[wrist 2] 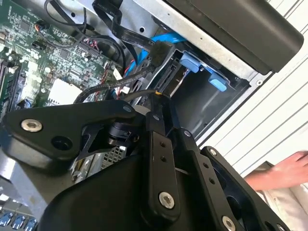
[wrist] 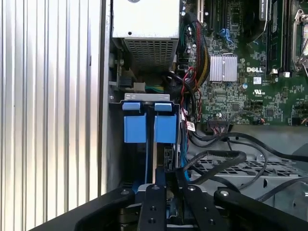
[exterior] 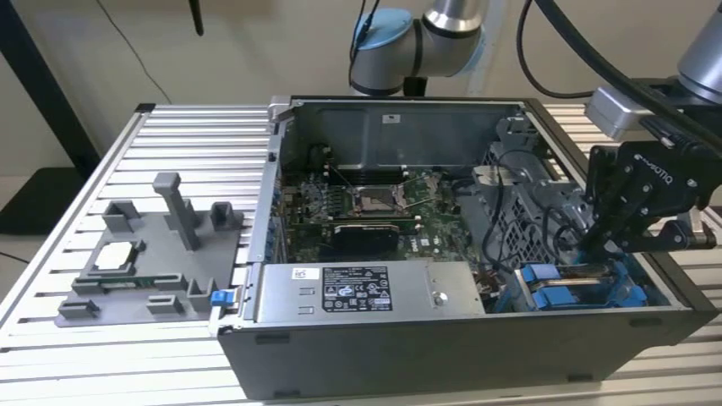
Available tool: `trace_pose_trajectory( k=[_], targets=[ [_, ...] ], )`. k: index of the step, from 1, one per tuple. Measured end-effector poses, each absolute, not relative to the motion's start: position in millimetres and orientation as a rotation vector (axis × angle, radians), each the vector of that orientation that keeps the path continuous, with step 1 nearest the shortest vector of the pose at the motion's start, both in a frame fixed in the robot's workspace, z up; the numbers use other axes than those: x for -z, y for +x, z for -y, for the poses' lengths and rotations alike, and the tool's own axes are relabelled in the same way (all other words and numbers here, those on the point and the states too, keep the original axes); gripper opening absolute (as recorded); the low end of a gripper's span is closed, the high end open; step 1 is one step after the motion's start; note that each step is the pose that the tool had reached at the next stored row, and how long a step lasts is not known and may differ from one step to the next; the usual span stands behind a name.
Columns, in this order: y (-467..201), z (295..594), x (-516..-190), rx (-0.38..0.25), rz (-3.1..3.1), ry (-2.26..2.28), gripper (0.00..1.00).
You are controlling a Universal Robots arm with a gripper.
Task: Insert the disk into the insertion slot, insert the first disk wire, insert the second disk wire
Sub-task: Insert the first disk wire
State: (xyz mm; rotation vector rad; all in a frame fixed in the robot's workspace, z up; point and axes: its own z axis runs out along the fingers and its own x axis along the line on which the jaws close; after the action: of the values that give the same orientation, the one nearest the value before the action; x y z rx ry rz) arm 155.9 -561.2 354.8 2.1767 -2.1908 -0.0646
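Right, the disk (wrist: 166, 129) sits down in the insertion slot (wrist: 144, 97). Its blue carrier front is level with the second carrier (wrist: 134, 128), just beside it on the case-wall side. The hand (wrist: 164, 175) hangs at the disk's back edge with its fingers drawn together. A black wire (wrist 2: 115, 88) runs right up to their tip and looks pinched there, its end close against the disk's connector strip (wrist 2: 167, 72).

Here's the danger: if the plug meets that strip tilted, it could jam or bend a contact. So thin a pinch could also let the wire twist or slip out. A tangle of loose wires (wrist: 211, 159) loops just beside the hand's linkage and could snag on it. And a person's hand (wrist 2: 291, 167) rests just beyond the case (exterior: 451, 355), close to the arm's working space.

The count: two blue carriers, one slot, one hand, one wire in its grip. Further out there is one power supply (wrist: 147, 19) and one motherboard (wrist: 250, 72). One grey fixture (exterior: 147, 254) stands on the tabletop (exterior: 113, 359), well apart from the disk.
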Motion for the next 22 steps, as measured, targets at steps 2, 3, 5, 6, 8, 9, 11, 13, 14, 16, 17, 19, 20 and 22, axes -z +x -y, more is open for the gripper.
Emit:
trace_pose_trajectory(
  k=[2, 3, 5, 6, 8, 9, 11, 13, 14, 16, 17, 19, 20, 22],
  targets=[
    [156.0, 561.2, -354.2, 0.077, 2.196, 2.182, 0.00],
    [156.0, 561.2, -354.1, 0.080, 2.197, 2.184, 0.00],
    [156.0, 561.2, -353.0, 0.080, 2.198, 2.188, 0.00],
    [156.0, 561.2, -352.6, 0.077, 2.199, 2.190, 0.00],
    [156.0, 561.3, -351.4, 0.072, 2.199, 2.196, 0.00],
    [156.1, 561.4, -350.8, 0.071, 2.199, 2.197, 0.00],
    [156.2, 561.6, -349.7, 0.071, 2.198, 2.199, 0.00],
    [157.2, 561.6, -348.5, 0.071, 2.198, 2.200, 0.00],
    [158.2, 561.7, -348.0, 0.071, 2.198, 2.200, 0.00],
    [160.4, 561.6, -347.0, 0.071, 2.197, 2.201, 0.00],
    [161.6, 561.6, -346.4, 0.071, 2.197, 2.201, 0.00],
    [163.8, 561.6, -345.3, 0.071, 2.195, 2.203, 0.00],
    [164.6, 561.6, -344.9, 0.071, 2.194, 2.204, 0.00],
    [164.9, 561.6, -343.7, 0.071, 2.193, 2.205, 0.00]
  ],
)
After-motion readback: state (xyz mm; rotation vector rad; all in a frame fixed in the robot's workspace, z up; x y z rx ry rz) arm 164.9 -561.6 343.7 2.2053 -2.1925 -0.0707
